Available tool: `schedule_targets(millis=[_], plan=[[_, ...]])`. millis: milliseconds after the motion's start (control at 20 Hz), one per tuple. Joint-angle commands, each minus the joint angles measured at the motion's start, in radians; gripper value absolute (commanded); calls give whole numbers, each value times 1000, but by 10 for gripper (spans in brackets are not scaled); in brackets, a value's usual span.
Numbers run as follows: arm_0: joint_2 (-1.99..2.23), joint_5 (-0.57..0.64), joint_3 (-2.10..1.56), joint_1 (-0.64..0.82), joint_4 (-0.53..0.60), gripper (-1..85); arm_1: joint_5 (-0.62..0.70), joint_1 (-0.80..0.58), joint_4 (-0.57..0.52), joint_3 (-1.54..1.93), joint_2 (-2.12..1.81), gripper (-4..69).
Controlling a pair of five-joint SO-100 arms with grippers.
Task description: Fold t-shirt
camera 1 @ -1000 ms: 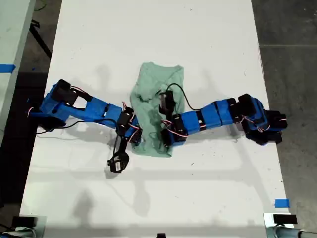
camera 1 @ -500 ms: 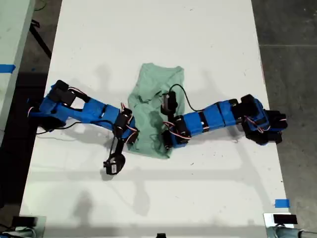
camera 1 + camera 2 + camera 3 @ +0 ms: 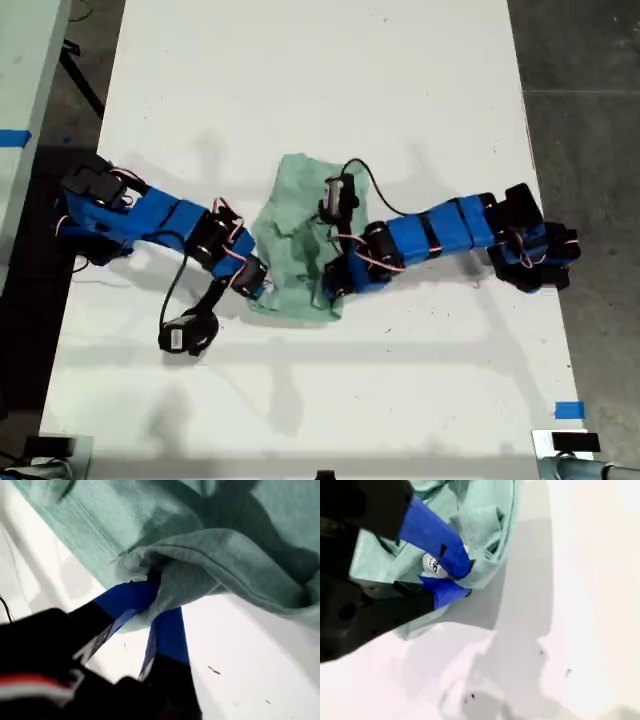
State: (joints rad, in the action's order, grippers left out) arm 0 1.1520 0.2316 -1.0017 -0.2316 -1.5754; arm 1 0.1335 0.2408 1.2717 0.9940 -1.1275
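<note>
The pale mint-green t-shirt point(image 3: 300, 235) lies bunched and partly folded in the middle of the white table point(image 3: 320, 80). In the first wrist view my first gripper point(image 3: 162, 594) is shut on a thick fold of the t-shirt point(image 3: 215, 560), held a little off the table. My second gripper point(image 3: 466, 579) is shut on a corner of the t-shirt point(image 3: 485, 525), with a small white tag point(image 3: 432, 565) between its blue fingers. In the exterior view two blue arms reach the shirt's near edge, one from the exterior view's left point(image 3: 160, 220) and one from its right point(image 3: 440, 230). The wrist views do not show which is which.
The white table's edges run down both sides of the exterior view, with dark floor point(image 3: 585, 120) beyond. A black cable point(image 3: 375, 195) loops over the shirt's side toward the exterior view's right. Blue tape point(image 3: 568, 410) marks the table near the exterior view's lower right corner.
The arm on the exterior view's left has pulled back toward that side, dragging the shirt's near corner with it. The other arm has shifted slightly, and the shirt is more bunched.
</note>
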Motion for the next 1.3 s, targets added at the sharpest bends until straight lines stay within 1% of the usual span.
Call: schedule_targets(millis=[0,150,300,400,550,600,650,700,750,800,850,1050,1150,1250], plan=[[117,140,25,215,-23,0,137,-170,52,-6,-167,-13],[104,264,26,425,-26,0,264,-336,86,15,-189,-13],[77,336,15,565,-23,0,324,-431,51,81,-183,-13],[52,362,15,607,-12,0,334,-463,17,126,-175,-13],[26,394,21,638,18,0,339,-499,-3,150,-167,-14],[26,408,28,640,25,31,347,-509,-2,150,-167,-16],[32,428,34,644,32,140,336,-528,14,149,-175,29],[54,442,35,655,40,212,322,-555,34,143,-189,164],[84,457,35,680,52,275,325,-592,69,132,-213,267],[120,483,35,709,63,358,387,-626,75,129,-250,441],[164,485,31,746,64,373,413,-661,98,127,-298,430],[407,486,-57,888,67,365,488,-844,209,215,-583,360],[525,491,-144,928,67,346,509,-916,258,319,-752,345],[643,483,-285,939,78,330,502,-956,290,494,-940,328]])
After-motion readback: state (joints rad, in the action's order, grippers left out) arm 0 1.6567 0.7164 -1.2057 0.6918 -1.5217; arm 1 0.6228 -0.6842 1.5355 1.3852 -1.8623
